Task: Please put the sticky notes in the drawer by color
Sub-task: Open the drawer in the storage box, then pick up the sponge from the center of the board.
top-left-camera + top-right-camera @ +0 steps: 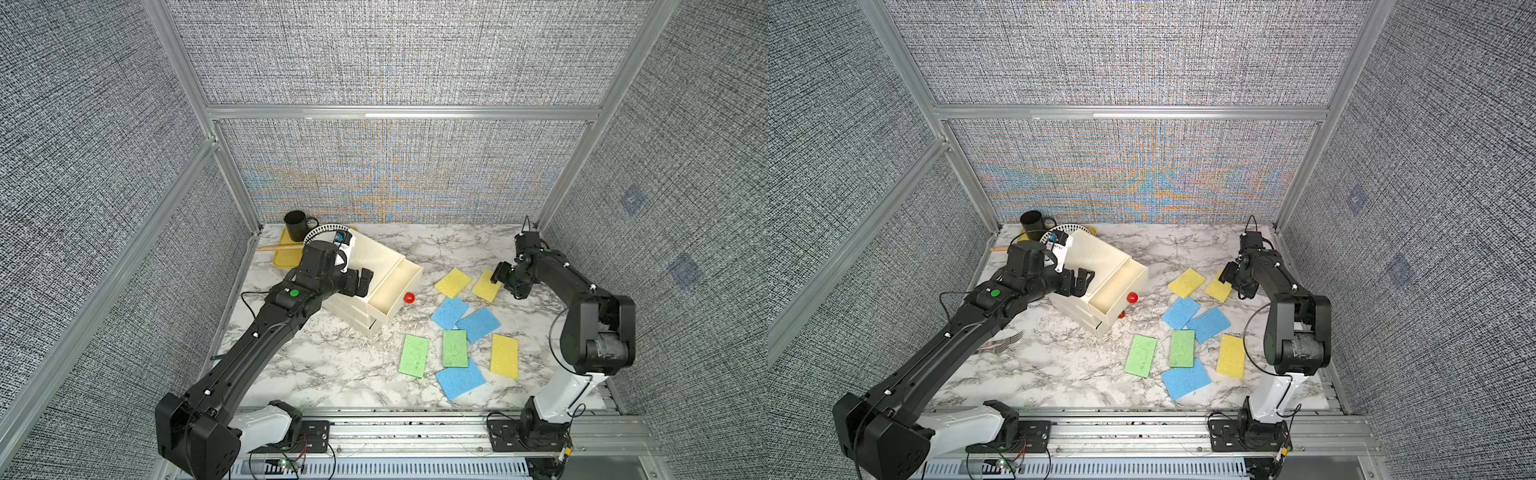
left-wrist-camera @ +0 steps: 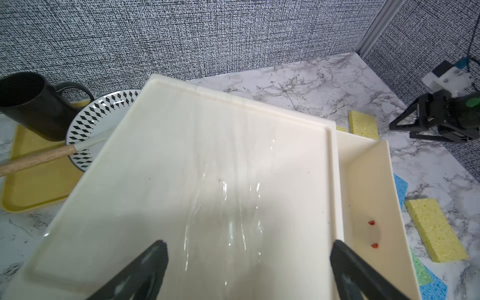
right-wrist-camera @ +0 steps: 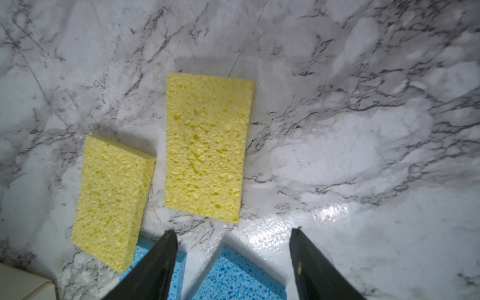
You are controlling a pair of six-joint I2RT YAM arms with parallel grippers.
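Slippage looked likely, since the right gripper [image 3: 233, 230], jaws apart and empty, hovered near a thin yellow sticky note [image 3: 207, 145] lying flat on the table [image 3: 363, 78], clear of the open drawer [image 1: 392, 286]; the left gripper [image 2: 249, 242] gaped empty.

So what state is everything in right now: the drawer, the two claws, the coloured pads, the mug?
Top drawer: pulled open, empty.
Left gripper: open, holding nothing, over the cabinet top.
Right gripper: open, holding nothing, above the table.
Sticky notes: all eight lying flat on the table, none in the drawer.
Mug: upright on the yellow tray.
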